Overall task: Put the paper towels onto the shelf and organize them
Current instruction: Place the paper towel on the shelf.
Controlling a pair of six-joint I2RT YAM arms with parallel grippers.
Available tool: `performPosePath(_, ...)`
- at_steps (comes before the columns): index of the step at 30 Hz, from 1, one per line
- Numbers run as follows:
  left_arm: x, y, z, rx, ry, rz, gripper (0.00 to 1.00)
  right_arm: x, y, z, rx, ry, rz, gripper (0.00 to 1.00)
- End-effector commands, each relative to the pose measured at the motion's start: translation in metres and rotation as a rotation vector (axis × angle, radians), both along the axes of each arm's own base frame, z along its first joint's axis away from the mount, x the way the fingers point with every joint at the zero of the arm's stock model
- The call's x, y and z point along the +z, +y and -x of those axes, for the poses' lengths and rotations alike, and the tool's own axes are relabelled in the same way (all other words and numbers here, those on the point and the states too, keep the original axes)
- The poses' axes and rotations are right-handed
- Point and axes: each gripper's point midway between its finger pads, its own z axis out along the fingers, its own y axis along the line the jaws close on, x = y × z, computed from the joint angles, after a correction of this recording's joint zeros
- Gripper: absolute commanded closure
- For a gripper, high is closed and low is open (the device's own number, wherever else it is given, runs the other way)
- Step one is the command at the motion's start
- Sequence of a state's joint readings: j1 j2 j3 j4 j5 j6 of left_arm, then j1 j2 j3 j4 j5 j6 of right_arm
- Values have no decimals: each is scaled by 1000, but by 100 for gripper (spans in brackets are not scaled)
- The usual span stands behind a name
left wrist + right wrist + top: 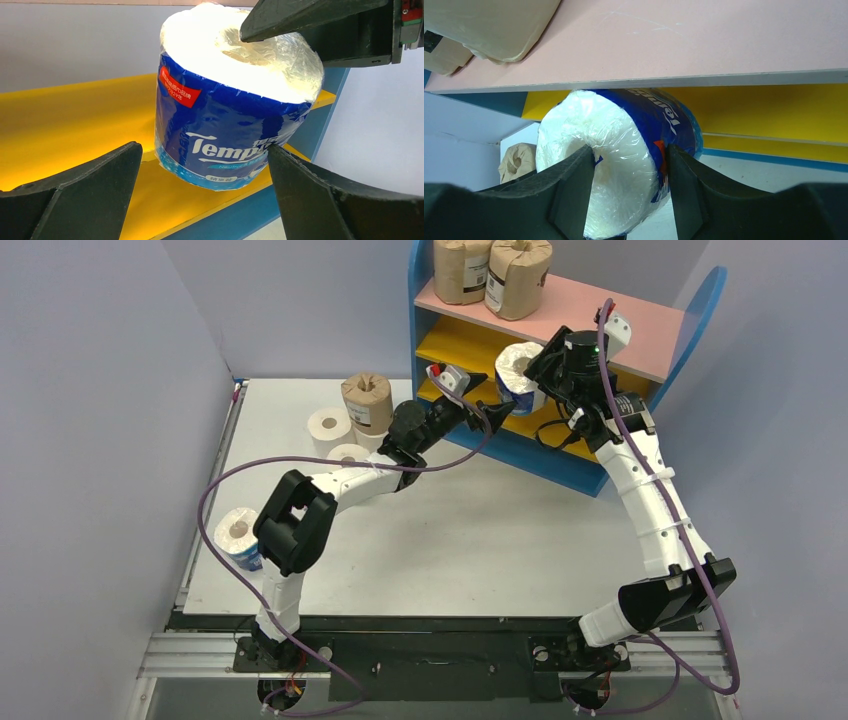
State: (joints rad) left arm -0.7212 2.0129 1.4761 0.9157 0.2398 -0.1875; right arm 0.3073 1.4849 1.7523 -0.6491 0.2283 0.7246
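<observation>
A blue-and-white Tempo paper towel roll (515, 375) (225, 115) (624, 150) is held up by my right gripper in front of the shelf's (620, 330) yellow boards. My right gripper (537, 365) (629, 150) comes from the right. One finger sits in the roll's core and the other against the outer wrap, with no gap showing. My left gripper (505, 408) (205, 150) is open in front of the roll, a finger on each side and apart from it. Two brown-wrapped rolls (462, 270) (518, 278) stand on the pink board.
On the table left of the shelf stand a brown-wrapped roll (366, 400) and two plain white rolls (329, 426) (348, 455). Another Tempo roll (237, 537) stands at the table's left edge beside the left arm's elbow. The shelf's blue side panel (700, 310) rises on the right.
</observation>
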Motion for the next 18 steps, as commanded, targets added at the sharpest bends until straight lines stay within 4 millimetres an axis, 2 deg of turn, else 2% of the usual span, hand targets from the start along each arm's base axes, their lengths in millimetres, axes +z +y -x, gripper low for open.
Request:
performPosePath(1,42,-1,2,5,-76,82,4,39,5,0,18,-106,-64,50)
performPosePath(11,64,0,5,-5,-105,112,3,30,11,0,47,-95,-94,47)
performPosePath(18,80,2,12,-17,-133,136,3,26,8,2,45,-90,-109,43)
